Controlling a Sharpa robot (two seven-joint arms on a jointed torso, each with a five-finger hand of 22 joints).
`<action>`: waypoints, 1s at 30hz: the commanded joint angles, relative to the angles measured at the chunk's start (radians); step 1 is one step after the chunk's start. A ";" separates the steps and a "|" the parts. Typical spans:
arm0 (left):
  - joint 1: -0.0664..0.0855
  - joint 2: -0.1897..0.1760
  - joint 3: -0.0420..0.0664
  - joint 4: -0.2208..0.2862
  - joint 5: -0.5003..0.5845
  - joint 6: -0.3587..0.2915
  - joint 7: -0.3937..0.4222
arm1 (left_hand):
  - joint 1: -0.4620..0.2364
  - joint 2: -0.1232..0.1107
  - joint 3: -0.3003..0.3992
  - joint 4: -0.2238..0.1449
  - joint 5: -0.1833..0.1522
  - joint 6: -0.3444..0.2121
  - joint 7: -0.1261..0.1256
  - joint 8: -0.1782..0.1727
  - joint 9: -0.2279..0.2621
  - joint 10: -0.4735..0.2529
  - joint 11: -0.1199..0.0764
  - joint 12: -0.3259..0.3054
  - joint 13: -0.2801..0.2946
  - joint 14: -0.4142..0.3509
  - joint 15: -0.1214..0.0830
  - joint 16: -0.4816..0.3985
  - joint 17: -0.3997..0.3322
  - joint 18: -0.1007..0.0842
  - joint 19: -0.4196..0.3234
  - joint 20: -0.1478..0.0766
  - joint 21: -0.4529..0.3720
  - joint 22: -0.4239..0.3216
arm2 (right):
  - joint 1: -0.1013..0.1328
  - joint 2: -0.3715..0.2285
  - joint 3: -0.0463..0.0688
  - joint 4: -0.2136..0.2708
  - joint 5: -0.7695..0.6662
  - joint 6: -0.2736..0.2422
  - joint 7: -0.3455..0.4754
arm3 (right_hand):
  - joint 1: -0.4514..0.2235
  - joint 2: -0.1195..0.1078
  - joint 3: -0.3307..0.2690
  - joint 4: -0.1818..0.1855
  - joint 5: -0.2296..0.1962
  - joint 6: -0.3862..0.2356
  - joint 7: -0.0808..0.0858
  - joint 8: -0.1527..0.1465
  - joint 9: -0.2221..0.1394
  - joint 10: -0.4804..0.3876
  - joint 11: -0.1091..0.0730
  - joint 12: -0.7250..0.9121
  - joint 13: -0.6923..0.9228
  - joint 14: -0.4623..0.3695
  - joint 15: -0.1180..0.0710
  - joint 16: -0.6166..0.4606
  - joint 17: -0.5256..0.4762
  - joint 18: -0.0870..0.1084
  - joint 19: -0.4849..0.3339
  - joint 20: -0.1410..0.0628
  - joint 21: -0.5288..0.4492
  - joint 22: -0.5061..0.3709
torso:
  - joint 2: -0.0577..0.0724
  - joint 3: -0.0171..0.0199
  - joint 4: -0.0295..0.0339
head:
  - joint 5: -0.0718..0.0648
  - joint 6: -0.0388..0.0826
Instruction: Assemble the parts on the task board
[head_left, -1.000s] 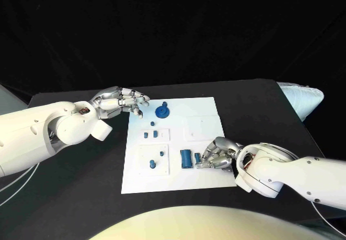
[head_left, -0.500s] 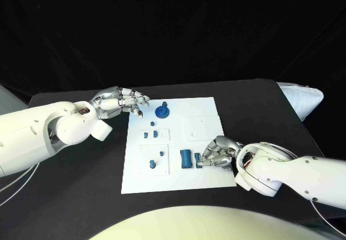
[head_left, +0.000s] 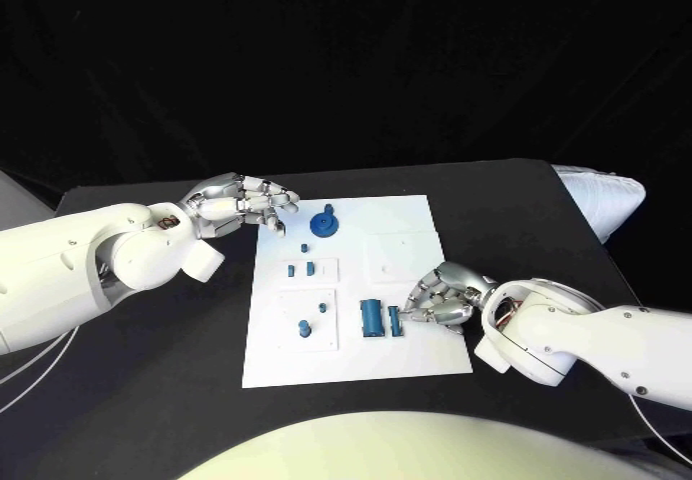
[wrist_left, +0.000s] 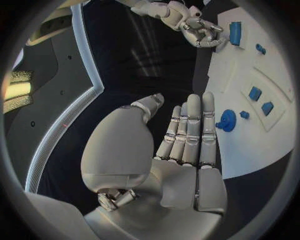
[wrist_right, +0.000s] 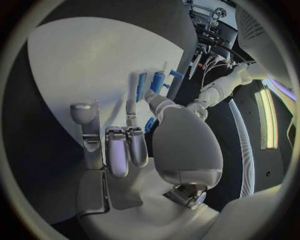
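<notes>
Blue, slender and small, the peg (head_left: 395, 320) sits at the right hand (head_left: 441, 300), near the front right of the task board (head_left: 411, 215) on the black desk (head_left: 505, 200). The fingers (head_left: 428, 290) are just beside it, on its right; the peg lies on the board, not pinched. The peg's long axis runs near to far across the board, roughly parallel to the larger blue cylinder (head_left: 372, 317) lying just beside it on its left.

Risk, as judged: the peg and the cylinder are very close, so any sideways drift of the right hand could knock the cylinder and roll it across the board. A shallow pinch could let the peg twist or drop.

Farther back, two small blue blocks (head_left: 299, 269) sit in a recessed square, and a round blue knob (head_left: 326, 222) stands near the far edge.

The left hand (head_left: 242, 203) hovers over the board's far left corner, fingers loosely bent and apart, holding nothing.
</notes>
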 joint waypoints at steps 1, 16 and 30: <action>-0.002 0.006 0.000 -0.003 0.015 -0.011 0.042 | 0.005 0.006 -0.002 0.006 0.003 -0.009 0.001 0.004 0.001 -0.007 -0.002 0.005 0.001 -0.003 0.005 -0.005 0.001 0.013 0.005 0.000 -0.003 -0.001 | 0.021 -0.001 0.002 -0.031 0.158 0.003 0.267 | 0.029 0.005 -0.007 -0.004 0.006 -0.026 0.010 -0.011 -0.004 0.046 0.013 -0.047 0.200 0.074 0.012 -0.028 0.154 0.030 -0.035 0.010 -0.109 -0.048 | -0.010 -0.0071 -0.0019 | -0.003 0.007; -0.019 0.088 -0.003 -0.105 0.130 -0.242 0.180 | 0.030 -0.002 -0.003 0.010 0.002 0.002 -0.013 0.016 0.005 0.016 -0.009 0.014 0.001 -0.076 0.008 -0.072 -0.023 0.010 -0.039 0.007 -0.061 -0.033 | 0.128 0.118 0.024 -0.381 0.672 0.068 0.614 | 0.139 -0.001 0.151 -0.048 0.029 -0.153 0.075 -0.007 -0.012 -0.446 0.078 -1.030 -0.570 -0.365 0.091 -0.870 -0.631 0.062 -0.336 0.099 -0.644 -0.416 | -0.060 -0.0314 -0.0011 | 0.002 0.093; -0.040 0.193 -0.003 -0.250 0.168 -0.256 0.207 | -0.398 0.188 -0.461 -0.131 -0.182 -0.820 -0.210 -0.307 -0.284 -0.863 -0.152 -0.500 -0.116 -0.988 -0.077 -1.010 -0.420 -0.169 -0.879 -0.182 -0.677 -0.660 | 0.135 0.254 0.040 -0.636 0.728 0.073 0.632 | -0.299 0.209 -0.386 -0.145 -0.076 -1.005 -0.096 -0.349 -0.422 -0.753 -0.014 -1.501 -1.307 -0.765 0.053 -1.538 -1.308 -0.115 -1.370 -0.053 -0.734 -1.212 | -0.077 -0.0280 0.0009 | 0.016 0.159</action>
